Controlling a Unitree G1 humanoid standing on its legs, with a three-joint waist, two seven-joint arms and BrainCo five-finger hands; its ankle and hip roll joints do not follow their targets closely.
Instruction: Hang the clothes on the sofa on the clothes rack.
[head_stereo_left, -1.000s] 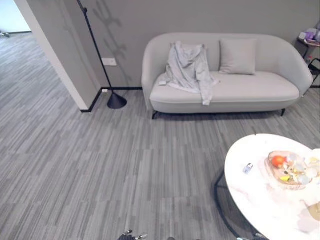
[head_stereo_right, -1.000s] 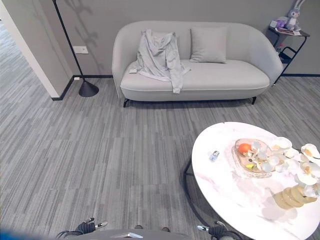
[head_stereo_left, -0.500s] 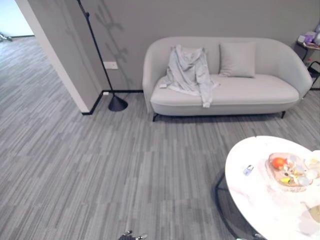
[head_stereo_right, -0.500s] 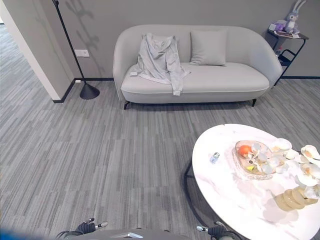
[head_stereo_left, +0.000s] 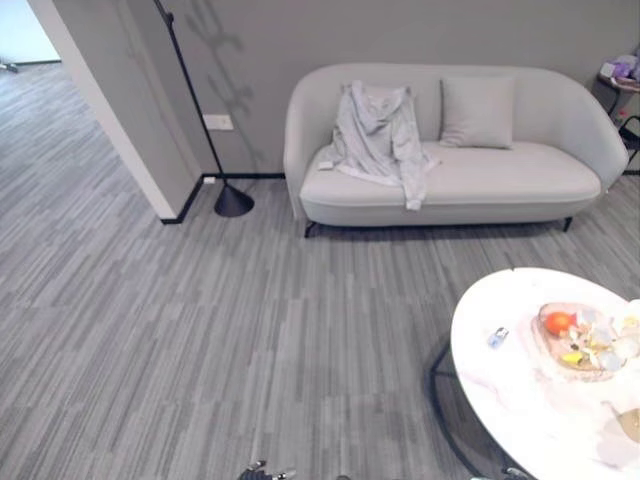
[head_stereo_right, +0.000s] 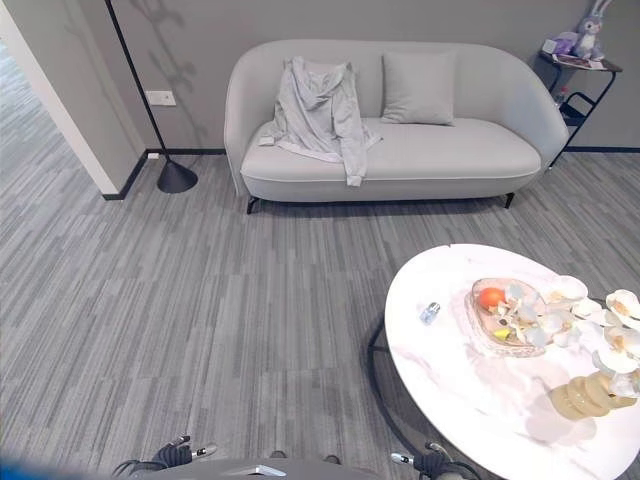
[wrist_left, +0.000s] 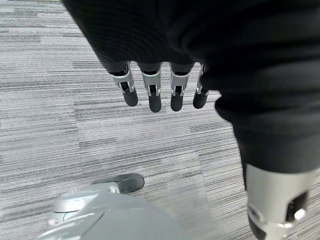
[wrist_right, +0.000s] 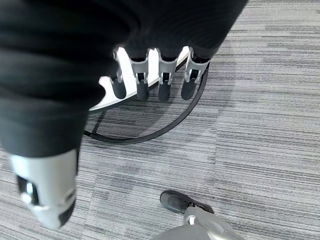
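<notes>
- Framing: against half a second ago, the whole scene sits slightly higher in both eye views, which is a camera shift; sofa (head_stereo_right: 390, 150), garment and table keep the same layout among themselves; no task thing has moved.
- Consequence: judged from this, the approach is not finished; the sofa lies well apart from the robot across open carpet, and nothing has been grasped.
- Task item: one light grey hooded jacket (head_stereo_right: 318, 115), draped over the backrest at the sofa's left end and spilling onto the seat, one sleeve hanging over the front edge.
- Clothes rack (head_stereo_right: 150, 110): one black pole on a round base, standing by the wall just left of the sofa; its top is out of frame.
- Left hand (wrist_left: 160, 92): fingers straight and relaxed, holding nothing, hanging above carpet.
- Right hand (wrist_right: 150, 82): fingers likewise straight, empty, hanging beside the table's edge.
- Count: one sofa; one cushion (head_stereo_right: 418, 90); one round white marble table (head_stereo_right: 470, 400); one glass dish (head_stereo_right: 505, 315) of small items; one side shelf (head_stereo_right: 580, 85) bearing one plush toy (head_stereo_right: 590, 22).
</notes>
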